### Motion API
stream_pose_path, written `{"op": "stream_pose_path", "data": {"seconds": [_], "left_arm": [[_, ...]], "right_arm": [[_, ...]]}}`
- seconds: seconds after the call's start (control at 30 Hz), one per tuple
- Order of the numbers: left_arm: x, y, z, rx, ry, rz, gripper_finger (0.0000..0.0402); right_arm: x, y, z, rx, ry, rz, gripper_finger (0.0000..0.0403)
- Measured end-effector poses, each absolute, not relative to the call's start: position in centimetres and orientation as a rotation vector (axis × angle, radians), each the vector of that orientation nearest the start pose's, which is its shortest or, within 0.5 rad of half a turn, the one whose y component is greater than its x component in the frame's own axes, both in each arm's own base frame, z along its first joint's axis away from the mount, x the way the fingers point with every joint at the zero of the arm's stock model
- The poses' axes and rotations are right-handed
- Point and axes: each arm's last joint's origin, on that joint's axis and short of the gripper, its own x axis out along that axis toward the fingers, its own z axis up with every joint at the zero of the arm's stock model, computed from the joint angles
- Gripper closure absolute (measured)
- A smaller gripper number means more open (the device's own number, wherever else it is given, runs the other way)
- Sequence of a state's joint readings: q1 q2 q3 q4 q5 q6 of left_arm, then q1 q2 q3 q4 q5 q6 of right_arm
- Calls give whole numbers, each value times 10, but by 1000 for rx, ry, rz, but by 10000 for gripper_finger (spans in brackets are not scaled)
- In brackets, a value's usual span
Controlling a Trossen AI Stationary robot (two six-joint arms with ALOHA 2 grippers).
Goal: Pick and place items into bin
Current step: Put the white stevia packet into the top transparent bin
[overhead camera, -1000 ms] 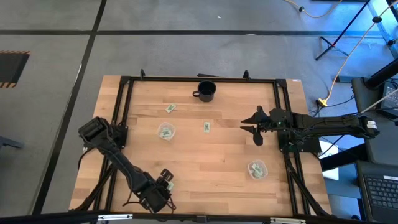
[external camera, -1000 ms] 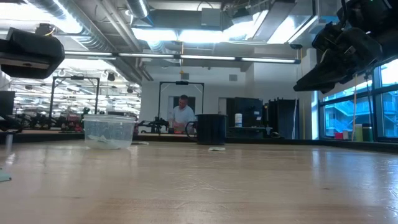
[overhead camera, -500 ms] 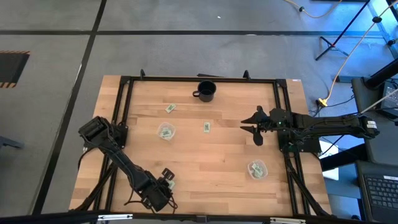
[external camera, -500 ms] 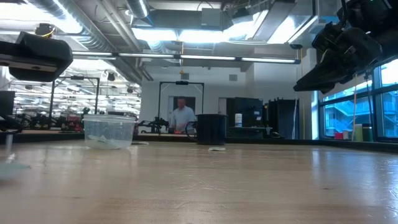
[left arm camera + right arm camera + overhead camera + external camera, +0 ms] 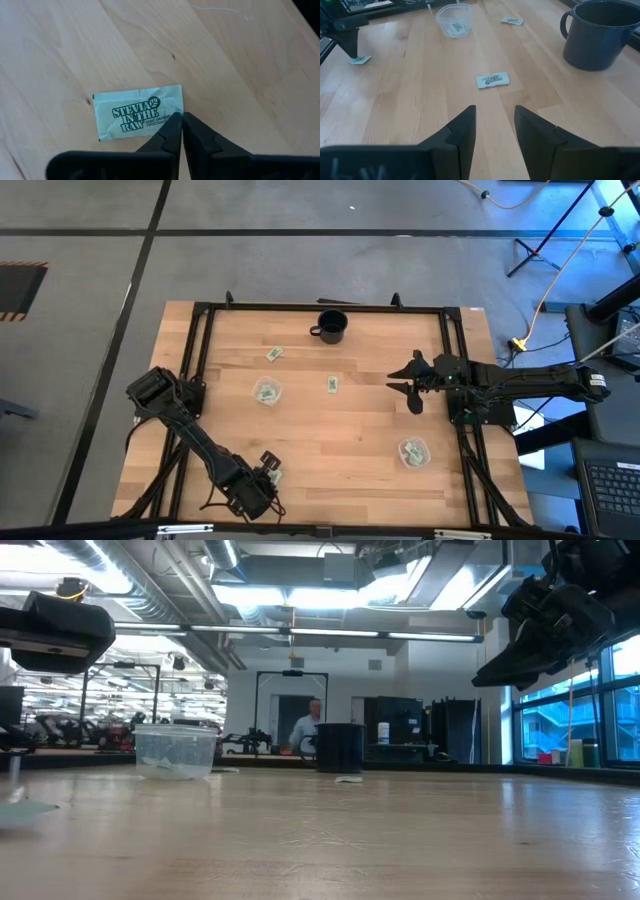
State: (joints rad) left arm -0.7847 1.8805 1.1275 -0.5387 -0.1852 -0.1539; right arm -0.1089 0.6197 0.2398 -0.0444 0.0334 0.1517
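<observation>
Small green-and-white packets lie flat on the wooden table: one near the mug [image 5: 274,354], one in the middle [image 5: 332,384], also in the right wrist view [image 5: 493,80]. My left gripper [image 5: 264,471] is at the near left, shut on the edge of another packet [image 5: 140,112]. My right gripper [image 5: 410,386] hovers open and empty at the right, above the table [image 5: 492,130]. Two clear bins [image 5: 266,391] [image 5: 413,452] stand on the table with packets inside. My left gripper pinches the packet at one short edge, near a corner [image 5: 172,111], between its two shut fingertips. The fingers come from above, slanting down. The packet lies about level and close over the table; whether it is clear of the wood cannot be told.
A black mug [image 5: 331,327] stands at the far middle, also in the right wrist view [image 5: 597,32]. A black frame [image 5: 320,308] runs along the table's far, left and right sides. A person moves in the room beyond [image 5: 312,725]. Bare wood lies between the two bins.
In the low view the packet at my left gripper has shifted from the picture's left margin a little up and into view, and the left arm has moved slightly with it. The person in the room beyond has walked to the right.
</observation>
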Motion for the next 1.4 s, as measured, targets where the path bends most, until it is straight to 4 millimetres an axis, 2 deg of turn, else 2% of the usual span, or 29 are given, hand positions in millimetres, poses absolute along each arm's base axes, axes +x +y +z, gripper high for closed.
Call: {"op": "stream_pose_path", "data": {"seconds": [0.87,1.0,1.17,1.4], "left_arm": [[251,-241,144,465,1171,-393,400],[249,-239,161,430,1126,-361,400],[244,-231,192,396,1025,-300,400],[229,-203,234,286,960,-59,400]], "right_arm": [[142,-17,182,162,413,-171,265],[142,-16,182,162,413,-171,265],[142,-17,182,159,413,-171,265],[142,-17,182,143,414,-167,265]]}}
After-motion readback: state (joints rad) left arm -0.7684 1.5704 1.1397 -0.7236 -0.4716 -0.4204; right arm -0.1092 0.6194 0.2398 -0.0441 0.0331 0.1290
